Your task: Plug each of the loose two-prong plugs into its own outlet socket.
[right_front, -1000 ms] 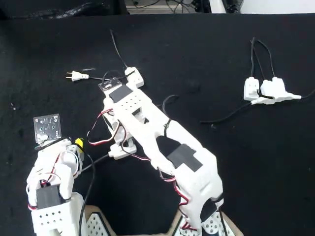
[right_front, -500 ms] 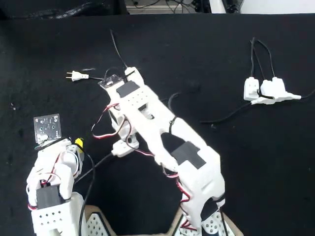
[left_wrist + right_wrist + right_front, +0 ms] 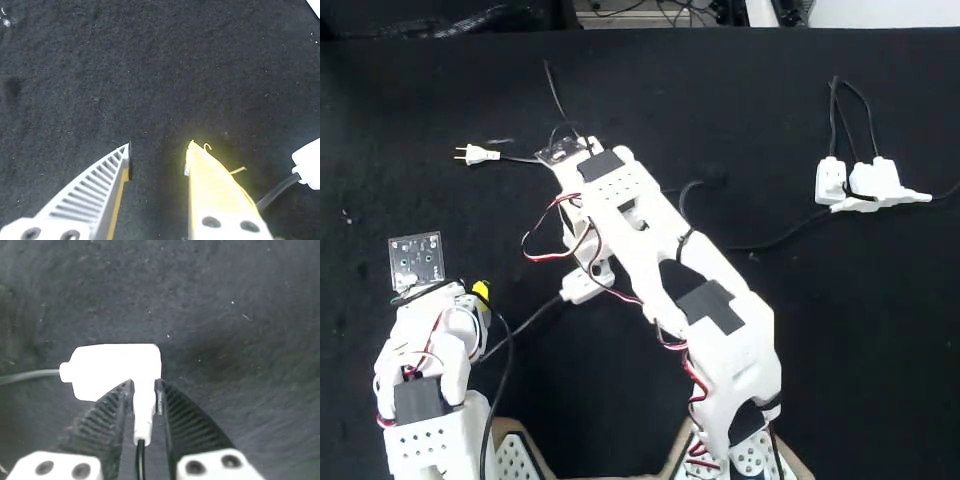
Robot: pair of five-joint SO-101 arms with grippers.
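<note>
The black desk (image 3: pixel 840 330) fills the high view up to its far edge at the top. It has a wide bare stretch between my right arm (image 3: pixel 670 270) and the right side, and more bare cloth to the far left.

My right arm lies long across the middle, from the near edge toward the far left. My left arm (image 3: pixel 425 350) is folded at the near left corner.

I count three white connector bodies away from my hands:
- a joined pair (image 3: pixel 855 183) near the right edge, with black cables looping behind them
- one loose plug (image 3: pixel 475 154) at the far left, with its two prongs pointing left

A fourth one, the socket block (image 3: pixel 115 367), lies in front of my right hand (image 3: pixel 144 384), its black cable running toward my left arm. This hand is closed tight on a slim white plug (image 3: pixel 145 412), and the plug's front end touches the block. I cannot tell how deep it sits.

My left hand (image 3: pixel 158 145) is spread open over bare desk and holds nothing.
</note>
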